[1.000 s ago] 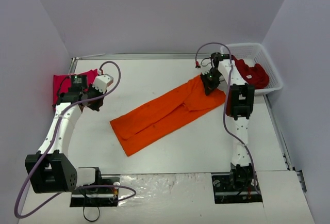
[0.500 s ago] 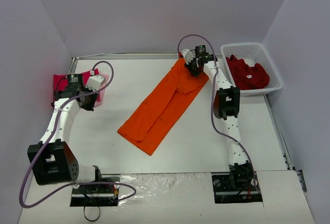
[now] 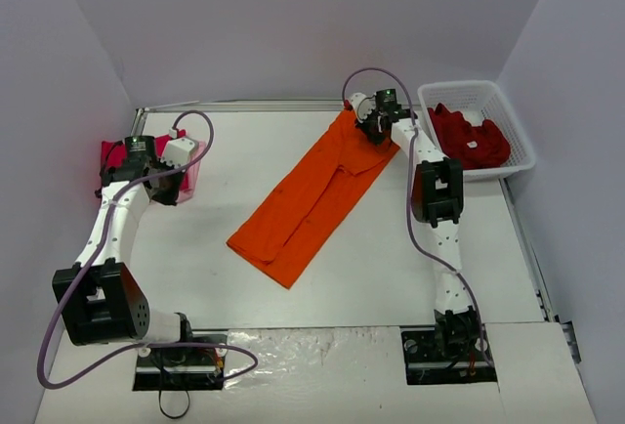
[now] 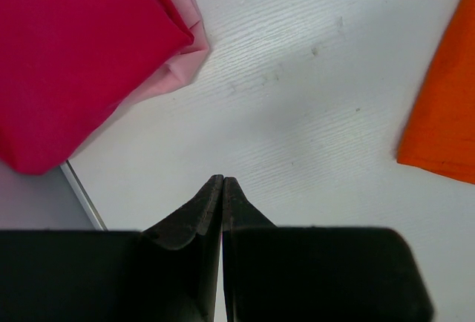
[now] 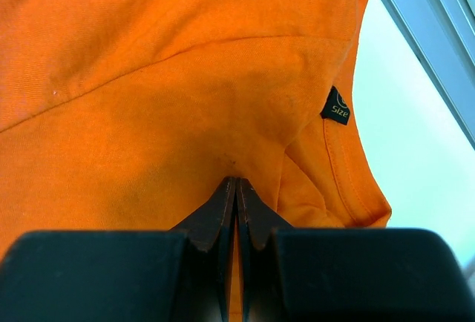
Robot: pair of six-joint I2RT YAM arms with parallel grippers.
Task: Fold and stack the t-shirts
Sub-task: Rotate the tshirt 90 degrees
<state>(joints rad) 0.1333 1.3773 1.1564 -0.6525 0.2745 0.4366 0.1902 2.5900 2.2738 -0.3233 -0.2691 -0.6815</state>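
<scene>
The bright orange t-shirt [image 3: 312, 199], folded into a long strip, lies diagonally across the middle of the table. My right gripper [image 3: 372, 133] is shut on its far end near the collar, with orange cloth [image 5: 185, 77] pinched between the jaws [image 5: 236, 181] beside the black size label [image 5: 339, 105]. The magenta-pink t-shirt [image 3: 112, 155] lies folded on the pale pink one [image 3: 192, 178] at the far left. My left gripper [image 3: 168, 188] is shut and empty [image 4: 223, 179] just off that stack's corner. The left wrist view shows magenta [image 4: 74, 55] over pale pink [image 4: 178, 66].
A white lattice basket [image 3: 527, 155] at the back right holds crumpled dark red t-shirts [image 3: 469, 141]. A metal rail [image 3: 244, 106] runs along the table's far edge. The orange shirt's edge shows at the right of the left wrist view [image 4: 445, 114].
My right gripper has swung the orange shirt's end from the right side toward the back, turning the strip steeper. My left gripper has moved back and left toward the pink stack.
</scene>
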